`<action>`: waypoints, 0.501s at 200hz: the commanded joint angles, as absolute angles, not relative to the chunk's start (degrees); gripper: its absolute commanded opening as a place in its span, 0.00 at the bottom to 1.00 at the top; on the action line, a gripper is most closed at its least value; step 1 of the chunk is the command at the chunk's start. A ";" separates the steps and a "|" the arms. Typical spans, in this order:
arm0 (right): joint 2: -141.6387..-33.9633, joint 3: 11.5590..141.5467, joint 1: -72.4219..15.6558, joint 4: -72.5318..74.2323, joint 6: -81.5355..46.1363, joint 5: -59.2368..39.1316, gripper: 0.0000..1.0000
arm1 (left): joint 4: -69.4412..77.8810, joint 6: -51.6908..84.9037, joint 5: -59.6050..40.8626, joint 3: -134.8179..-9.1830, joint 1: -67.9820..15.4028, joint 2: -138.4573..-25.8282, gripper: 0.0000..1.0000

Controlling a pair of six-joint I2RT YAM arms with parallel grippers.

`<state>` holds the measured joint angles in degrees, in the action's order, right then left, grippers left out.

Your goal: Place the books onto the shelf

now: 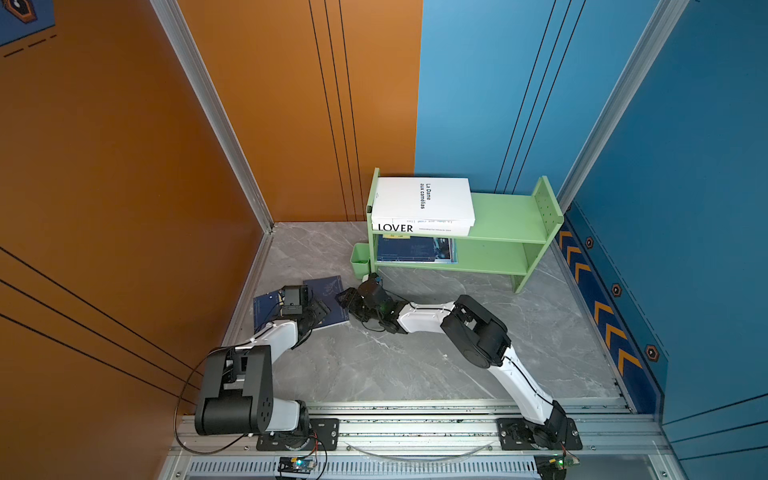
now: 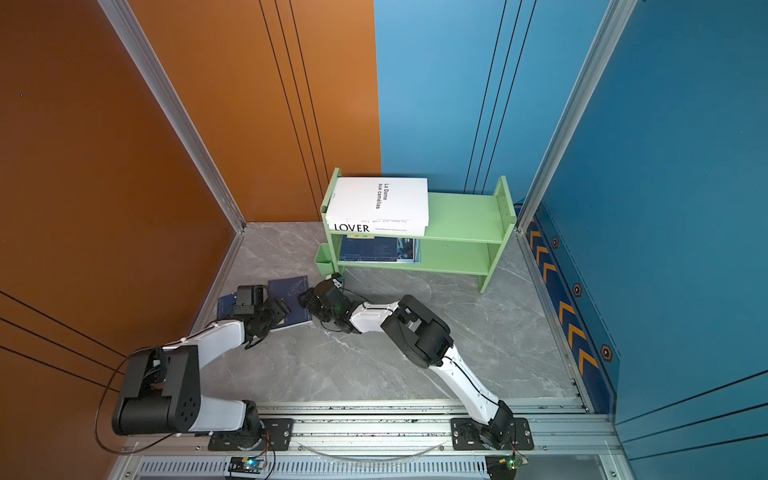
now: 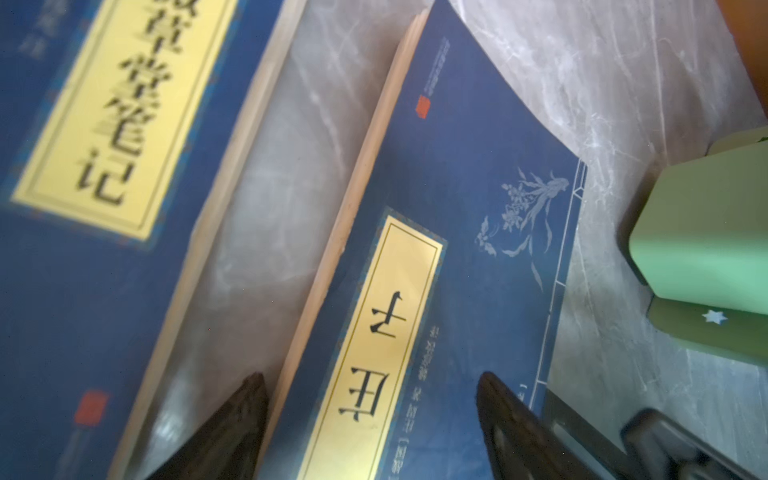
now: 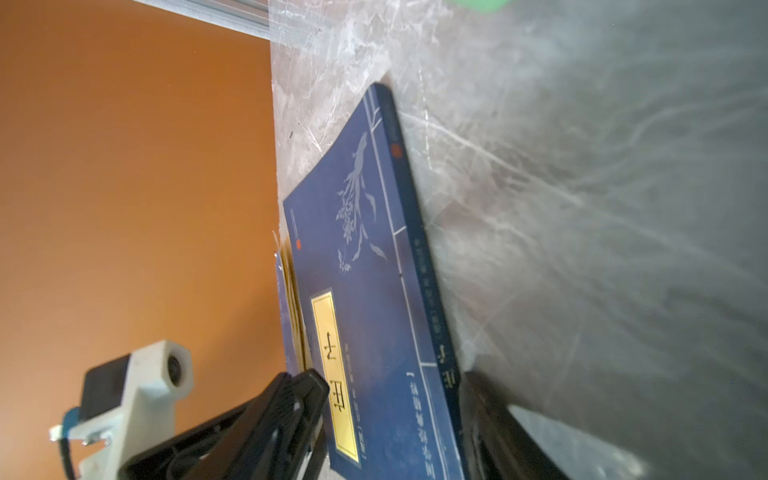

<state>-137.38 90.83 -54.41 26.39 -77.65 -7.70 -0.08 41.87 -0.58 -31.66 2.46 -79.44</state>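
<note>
Fingers of your right gripper (image 4: pixel 390 382) stand apart astride the spine edge of the navy book (image 4: pixel 365 249); your left gripper (image 3: pixel 374 386) is spread wide over its cover. The book lies on the grey marble table (image 1: pixel 415 365) near the orange wall (image 1: pixel 104 187). Only the top views show the shelf (image 1: pixel 511 216), with white books (image 1: pixel 419 201) stacked on its upper tier
</note>
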 commanded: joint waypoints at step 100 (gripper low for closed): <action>-137.73 86.62 -57.09 50.29 -90.26 -17.17 0.61 | -0.27 46.13 -5.93 -29.54 1.58 -81.58 0.81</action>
<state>-138.61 87.24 -54.43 48.38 -88.90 -12.19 1.23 44.40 -0.49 -31.40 2.39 -79.61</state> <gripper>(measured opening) 0.622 0.809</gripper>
